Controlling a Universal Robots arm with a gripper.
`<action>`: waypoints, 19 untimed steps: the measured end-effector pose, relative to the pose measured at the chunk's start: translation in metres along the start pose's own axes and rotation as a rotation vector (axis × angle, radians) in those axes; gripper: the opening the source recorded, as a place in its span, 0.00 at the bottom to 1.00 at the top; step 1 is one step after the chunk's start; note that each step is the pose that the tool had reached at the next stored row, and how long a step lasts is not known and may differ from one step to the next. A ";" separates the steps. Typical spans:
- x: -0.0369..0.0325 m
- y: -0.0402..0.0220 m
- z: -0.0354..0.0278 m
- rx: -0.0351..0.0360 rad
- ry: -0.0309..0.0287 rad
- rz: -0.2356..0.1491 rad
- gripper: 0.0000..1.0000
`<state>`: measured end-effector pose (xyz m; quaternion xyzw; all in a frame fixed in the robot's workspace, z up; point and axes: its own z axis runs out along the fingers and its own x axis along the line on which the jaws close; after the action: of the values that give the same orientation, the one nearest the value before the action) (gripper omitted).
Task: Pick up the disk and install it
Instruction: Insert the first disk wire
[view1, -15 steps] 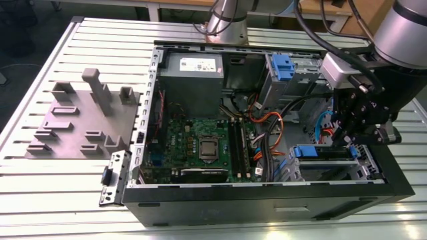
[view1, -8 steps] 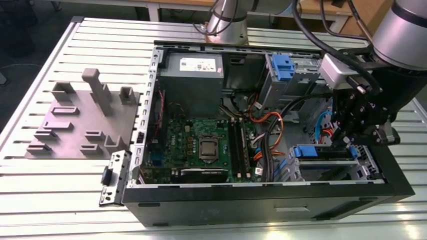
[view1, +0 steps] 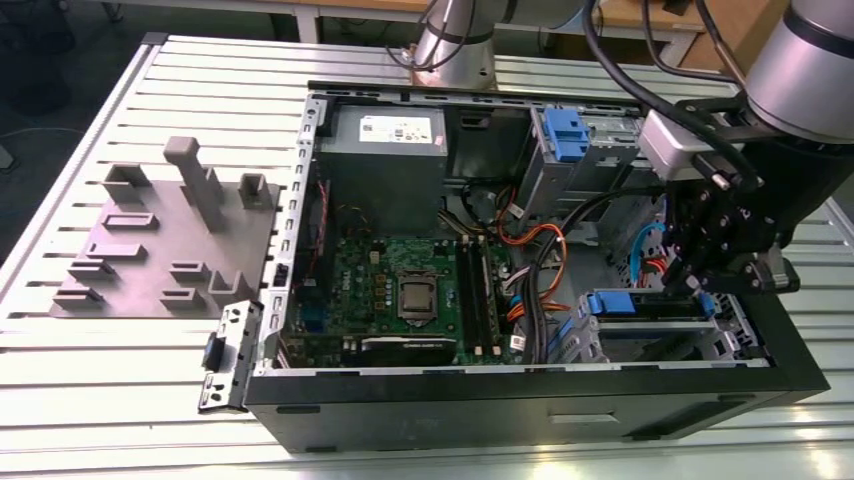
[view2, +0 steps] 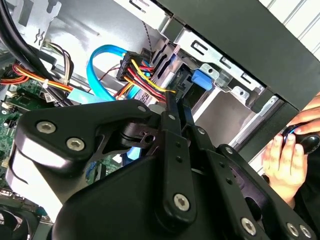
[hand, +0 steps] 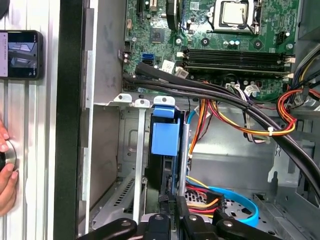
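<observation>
Disk placement is seen in the first wrist view: it stands on edge in a slot of the metal drive cage, directly ahead of the tool, with its blue plastic frame facing the camera. In the exterior view the same blue frame is seen at the drive bay, just beside and below the tool, which is lowered inside the open computer case.

The tool's fingers are drawn narrow, close together, and in the second wrist view they are seen running toward the slot where the dark edge of the disk sits. Whether the fingers are actually clamped on the disk or merely touching its edge cannot be told.

Beside the tool, a bundle of red, yellow and black wires and a blue flat cable are plugged in near the bay. Beyond the disk, the green motherboard is seen. A second blue latch is seen farther from the tool, at the upper bay. Outside the case wall, a person's hand holds a small black object.
</observation>
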<state>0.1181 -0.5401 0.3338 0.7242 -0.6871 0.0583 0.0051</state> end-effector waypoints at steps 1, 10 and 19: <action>0.0003 0.0000 0.0002 -0.0003 0.0002 0.002 0.16; 0.0004 -0.0007 0.0021 -0.0016 0.0016 0.017 0.16; 0.0008 -0.0010 0.0000 -0.0024 0.0018 0.026 0.16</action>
<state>0.1192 -0.5408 0.3339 0.7150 -0.6966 0.0581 0.0058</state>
